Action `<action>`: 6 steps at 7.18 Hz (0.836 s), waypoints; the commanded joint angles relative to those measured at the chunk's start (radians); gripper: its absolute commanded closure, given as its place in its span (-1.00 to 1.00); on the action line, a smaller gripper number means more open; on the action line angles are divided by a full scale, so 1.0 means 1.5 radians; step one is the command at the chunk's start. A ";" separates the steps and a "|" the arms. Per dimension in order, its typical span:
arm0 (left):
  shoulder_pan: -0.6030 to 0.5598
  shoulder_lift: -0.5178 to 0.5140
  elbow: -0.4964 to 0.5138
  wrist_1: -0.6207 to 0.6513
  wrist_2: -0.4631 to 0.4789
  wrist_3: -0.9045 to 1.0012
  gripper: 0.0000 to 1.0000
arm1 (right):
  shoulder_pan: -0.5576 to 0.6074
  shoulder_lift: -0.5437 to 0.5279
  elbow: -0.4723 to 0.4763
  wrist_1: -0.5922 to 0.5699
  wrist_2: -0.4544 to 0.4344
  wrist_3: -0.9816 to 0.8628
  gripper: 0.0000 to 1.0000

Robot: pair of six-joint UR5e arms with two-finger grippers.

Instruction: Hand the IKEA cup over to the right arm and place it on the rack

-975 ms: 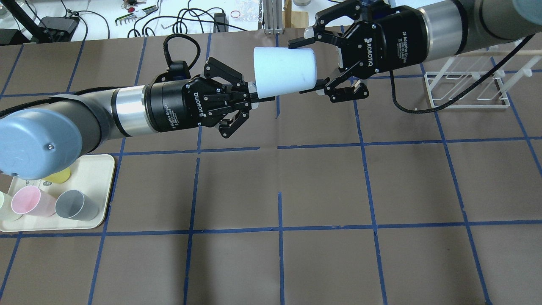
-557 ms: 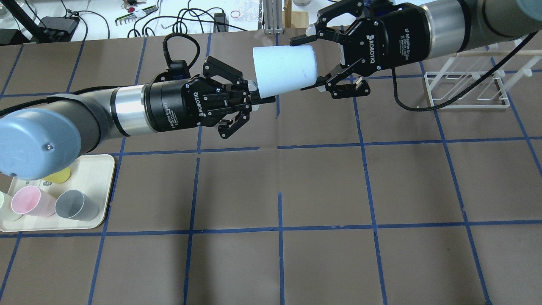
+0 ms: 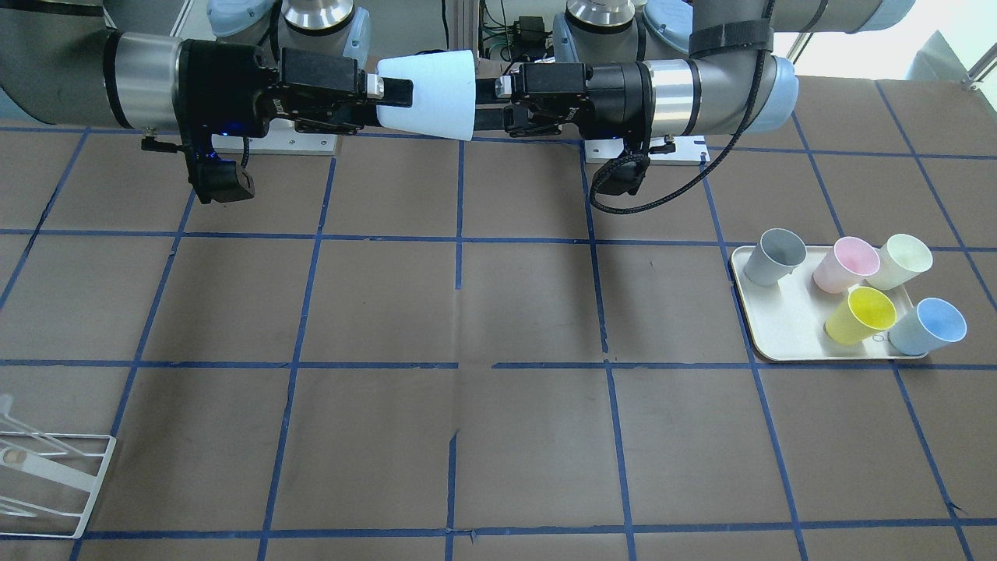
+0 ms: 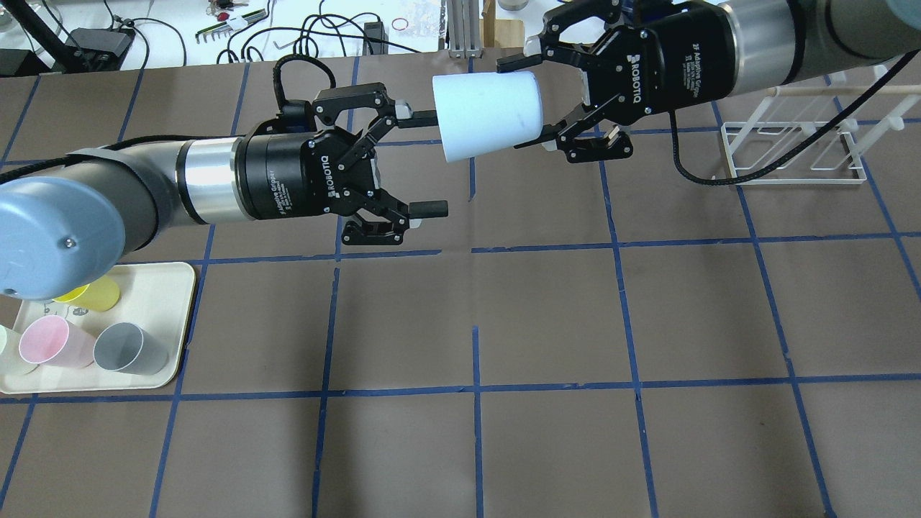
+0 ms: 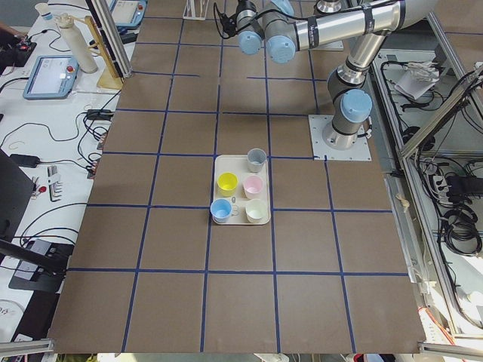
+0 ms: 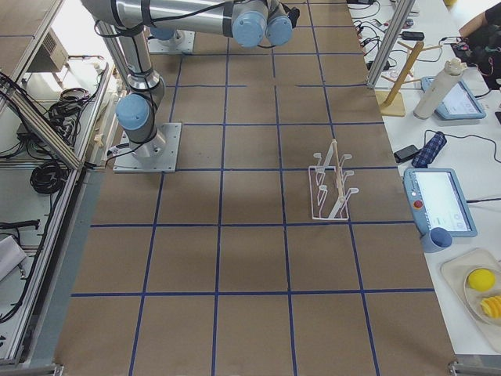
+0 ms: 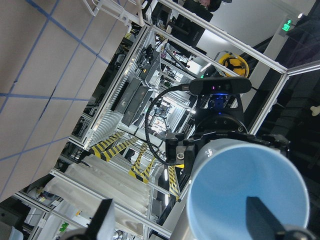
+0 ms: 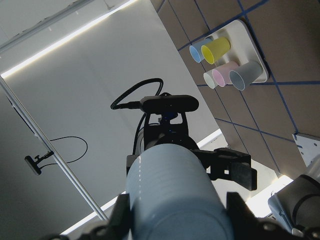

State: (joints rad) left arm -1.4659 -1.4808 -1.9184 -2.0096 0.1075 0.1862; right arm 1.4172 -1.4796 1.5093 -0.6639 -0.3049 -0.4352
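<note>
Overhead exterior view shows the change plainly: the left gripper [image 4: 430,162], which a moment ago pinched the rim of the cup [image 4: 486,115], has spread its jaws wide and holds nothing. The right gripper [image 4: 519,102] is clamped across the cup's narrow end and now carries it alone. The cup lies on its side in the air above the far middle of the table [image 4: 547,316], mouth toward the left arm. I judge the hand-over done but for the parting. One left finger [image 4: 421,115] points at the cup's mouth, and whether it touches the rim cannot be told, so the left arm would do well to draw straight back to the left before the right one swings. The rack [image 4: 799,181] stands at the far right, well apart from the cup, with bare table between them. The tray [image 4: 173,324] of spare cups sits at the near left, well out of the way of that path.
</note>
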 commanded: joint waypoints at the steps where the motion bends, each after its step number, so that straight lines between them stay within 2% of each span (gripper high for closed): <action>1: 0.046 0.000 0.032 0.119 0.185 -0.127 -0.93 | -0.042 0.001 -0.009 -0.028 -0.026 -0.001 0.35; 2: 0.069 0.000 0.050 0.212 0.331 -0.211 -0.93 | -0.048 0.001 -0.009 -0.075 -0.090 0.010 0.38; 3: 0.071 0.001 0.070 0.247 0.459 -0.214 -0.93 | -0.048 0.001 -0.009 -0.157 -0.175 0.041 0.40; 5: 0.065 0.005 0.117 0.280 0.724 -0.186 -1.00 | -0.048 0.003 -0.009 -0.340 -0.358 0.117 0.40; 6: 0.063 0.020 0.142 0.280 0.830 -0.158 -1.00 | -0.048 0.013 -0.012 -0.421 -0.442 0.131 0.41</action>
State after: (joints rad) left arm -1.3672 -1.4690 -1.7494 -1.5997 1.1440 -0.0914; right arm 1.3458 -1.4731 1.4941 -1.1446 -0.8137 -0.2766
